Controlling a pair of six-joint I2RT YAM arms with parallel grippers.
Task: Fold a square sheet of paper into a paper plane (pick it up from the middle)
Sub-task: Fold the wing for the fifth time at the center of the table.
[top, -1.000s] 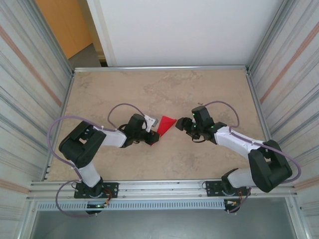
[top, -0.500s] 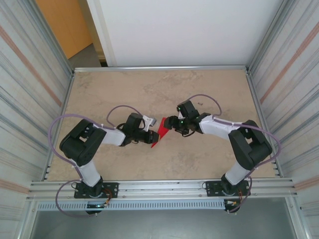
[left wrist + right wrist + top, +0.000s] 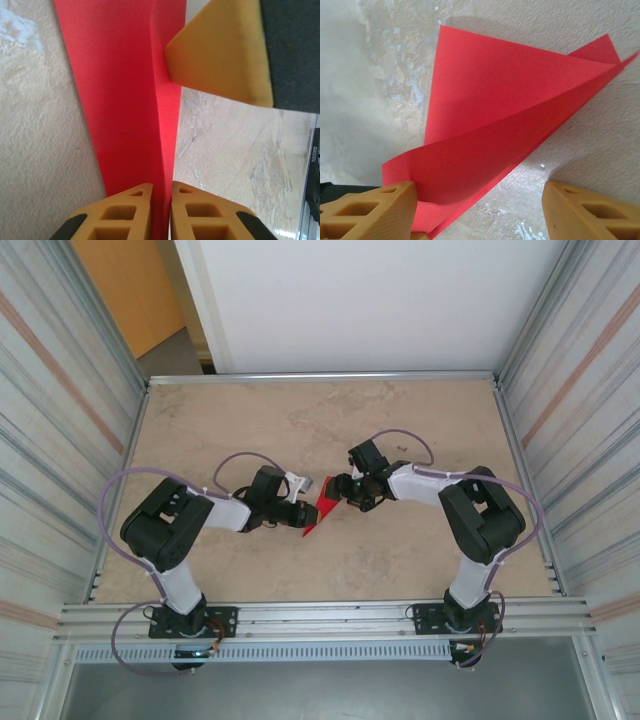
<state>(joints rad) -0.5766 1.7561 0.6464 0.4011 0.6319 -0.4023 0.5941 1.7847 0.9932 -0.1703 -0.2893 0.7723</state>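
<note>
**Folded red paper pinched between two arms at mid-tabletop**

The red paper [image 3: 325,504] sits near the middle of the tabletop [image 3: 400,560], folded into a narrow pointed shape with one flap lifted off the surface. The left gripper [image 3: 306,512] is clamped on it. In the left wrist view its two yellow fingers [image 3: 125,210] press together on the paper's crease. The right gripper [image 3: 341,487] meets the paper from the other side with its jaws apart. In the right wrist view one finger [image 3: 370,210] touches the paper's lower edge and the other [image 3: 590,210] stands clear over bare tabletop.

From above, both grippers cover the paper's flanks, so its full outline is hard to make out. In the left wrist view a finger of the right gripper [image 3: 225,50] blocks the paper's upper right part. The paper's top is cut off there.

Purple cables [image 3: 110,500] loop from each arm. The tabletop is beige and marbled, edged by an aluminium rail [image 3: 320,615], with ribbed metal panels [image 3: 50,420] at both sides. A white wall [image 3: 380,300] and an orange door [image 3: 120,285] stand behind.
</note>
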